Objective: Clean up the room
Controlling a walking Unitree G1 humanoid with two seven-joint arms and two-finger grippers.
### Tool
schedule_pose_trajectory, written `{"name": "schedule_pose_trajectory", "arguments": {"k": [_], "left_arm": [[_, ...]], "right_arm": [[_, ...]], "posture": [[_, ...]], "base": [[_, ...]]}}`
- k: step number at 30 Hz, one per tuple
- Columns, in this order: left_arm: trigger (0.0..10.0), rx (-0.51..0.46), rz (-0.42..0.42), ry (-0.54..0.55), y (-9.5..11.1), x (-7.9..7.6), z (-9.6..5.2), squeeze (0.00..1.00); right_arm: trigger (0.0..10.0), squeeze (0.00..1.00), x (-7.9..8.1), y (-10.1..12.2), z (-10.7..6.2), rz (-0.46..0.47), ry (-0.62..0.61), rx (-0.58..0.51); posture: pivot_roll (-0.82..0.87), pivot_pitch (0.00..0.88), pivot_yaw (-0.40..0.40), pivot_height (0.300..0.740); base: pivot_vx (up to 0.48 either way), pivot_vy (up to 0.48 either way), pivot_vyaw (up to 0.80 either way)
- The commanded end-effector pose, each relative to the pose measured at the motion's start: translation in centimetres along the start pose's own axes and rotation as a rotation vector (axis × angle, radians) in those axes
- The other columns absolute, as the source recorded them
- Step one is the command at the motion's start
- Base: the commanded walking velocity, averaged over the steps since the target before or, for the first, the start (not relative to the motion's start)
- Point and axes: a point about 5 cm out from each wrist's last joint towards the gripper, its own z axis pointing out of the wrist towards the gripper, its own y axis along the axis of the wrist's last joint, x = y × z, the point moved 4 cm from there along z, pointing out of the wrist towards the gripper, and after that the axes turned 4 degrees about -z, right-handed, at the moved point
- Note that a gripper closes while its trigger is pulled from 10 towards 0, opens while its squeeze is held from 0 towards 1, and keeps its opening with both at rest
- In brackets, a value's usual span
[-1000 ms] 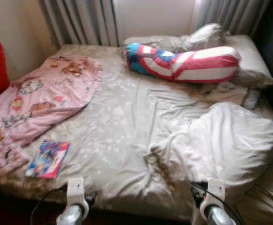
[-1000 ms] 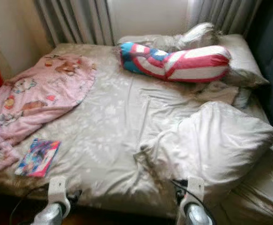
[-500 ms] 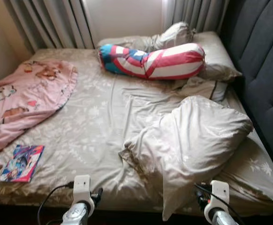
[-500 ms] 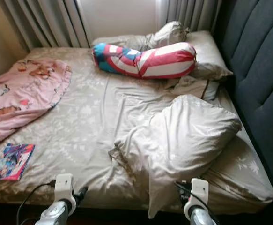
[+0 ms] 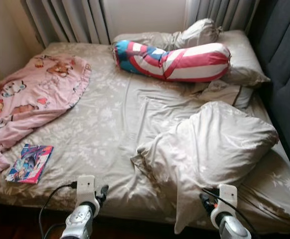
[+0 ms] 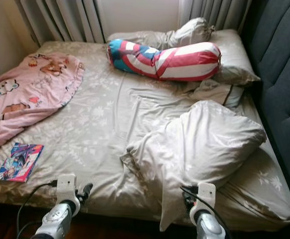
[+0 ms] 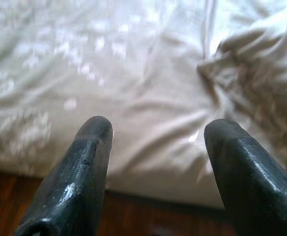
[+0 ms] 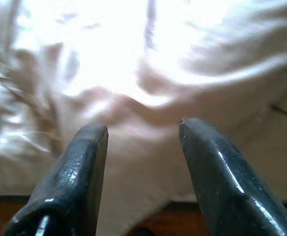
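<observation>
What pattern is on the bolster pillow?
Red and white stripes with a blue end, on the bolster; clearest in the left eye view.

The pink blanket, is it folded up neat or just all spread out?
Spread out, not folded. The pink blanket lies rumpled and flat over the bed's left side, one end trailing off the edge.

- A bed (image 5: 110,124) covered with a beige, leaf-patterned sheet takes up most of the room.
- A dark grey padded headboard (image 5: 284,64) runs along the bed's right side.
- Grey curtains (image 5: 70,20) hang at the bed's far edge, with a strip of pale wall (image 5: 145,17) between them.
- Dark reddish wooden floor (image 7: 15,206) lies below the bed's near edge.
- Soft daylight falls across the sheet.
</observation>
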Motion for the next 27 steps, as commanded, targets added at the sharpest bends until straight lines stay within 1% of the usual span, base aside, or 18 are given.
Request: {"name": "schedule_pose_trajectory", "arguments": {"k": [1, 8, 10, 17, 20, 25, 26, 27], "left_arm": [[10.0, -0.019, -0.005, 0.0, 0.5, 0.1, 0.1, 0.0], [10.0, -0.023, -0.003, -0.005, 0.7, -0.1, 0.2, 0.0], [10.0, -0.022, -0.004, -0.013, 0.7, -0.2, 0.3, 0.0], [10.0, -0.032, -0.006, -0.02, 0.8, -0.3, 0.3, 0.0], [10.0, -0.033, -0.003, -0.025, 0.9, -0.4, 0.3, 0.0], [10.0, -0.035, 0.004, -0.031, 0.9, -0.5, 0.3, 0.0], [10.0, -0.036, 0.005, -0.033, 0.9, -0.5, 0.3, 0.0], [10.0, -0.036, 0.006, -0.033, 1.0, -0.5, 0.3, 0.0]], "right_arm": [[10.0, 0.0, 0.1, 0.3, 0.0, -0.006, 0.011, -0.019], [10.0, 0.0, 0.0, 0.3, 0.0, -0.005, 0.008, -0.015], [10.0, 0.0, -0.3, 0.2, 0.0, 0.01, -0.02, -0.009], [10.0, 0.0, -0.5, 0.0, 0.0, 0.019, -0.038, 0.006], [10.0, 0.0, -0.6, -0.3, 0.0, 0.037, -0.051, 0.02], [10.0, 0.0, -0.1, -0.5, 0.0, 0.071, -0.03, 0.031], [10.0, 1.0, -0.1, -0.7, 0.0, 0.097, -0.036, 0.037], [10.0, 1.0, -0.1, -0.7, 0.0, 0.106, -0.036, 0.039]], "posture": [[0.0, 0.073, 0.01, 0.74], [0.0, 0.073, 0.011, 0.74], [0.0, 0.074, 0.01, 0.74], [0.0, 0.074, 0.01, 0.74], [0.0, 0.076, 0.008, 0.74], [0.0, 0.077, 0.008, 0.74], [0.0, 0.078, 0.01, 0.74], [0.0, 0.078, 0.01, 0.74]], "base": [[0.274, 0.0, 0.0], [0.283, 0.0, 0.0], [0.0, 0.0, 0.0], [0.0, 0.0, 0.0], [0.0, 0.0, 0.0], [0.0, 0.0, 0.0], [0.0, 0.0, 0.0], [0.0, 0.0, 0.0]]}}
